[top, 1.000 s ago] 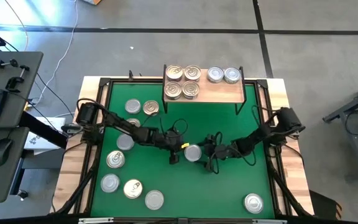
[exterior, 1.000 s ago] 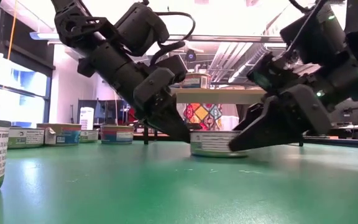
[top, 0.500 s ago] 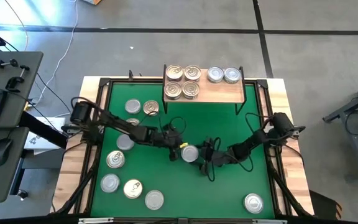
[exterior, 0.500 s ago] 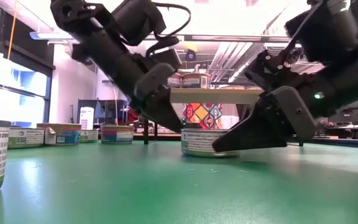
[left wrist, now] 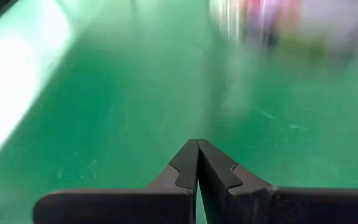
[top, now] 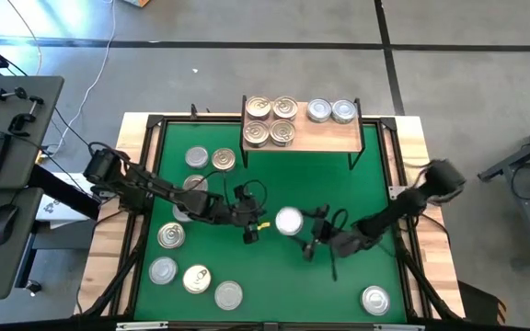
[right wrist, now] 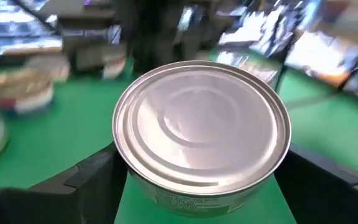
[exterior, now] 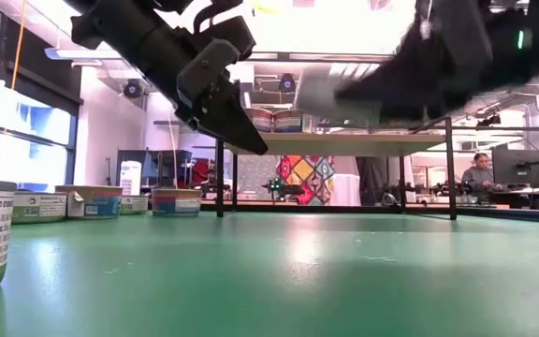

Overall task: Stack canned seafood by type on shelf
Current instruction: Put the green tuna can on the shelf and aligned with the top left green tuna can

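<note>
My right gripper holds a silver-lidded tin above the middle of the green mat. In the low view the tin is a blur up at shelf height. Just to its left, my left gripper hangs shut and empty above the mat, apart from the tin; its fingertips are pressed together. The wooden shelf stands at the far edge. It carries several gold-lidded tins on its left and two silver-lidded tins on its right. My right gripper pinches the silver tin by its side wall, one finger on each of two opposite sides. The fingers come nearly level from the table's right side. The tin is lifted clear of the mat, lid up.
Several loose tins lie on the mat's left half, and one sits at the near right corner. A black frame borders the mat. Bare mat lies between the grippers and the shelf.
My right gripper has risen with the silver tin, which earlier stood on the mat and now hangs clear of it. My left gripper, which stood shut against the tin's left side, has lifted and drawn back toward the table's left edge.
</note>
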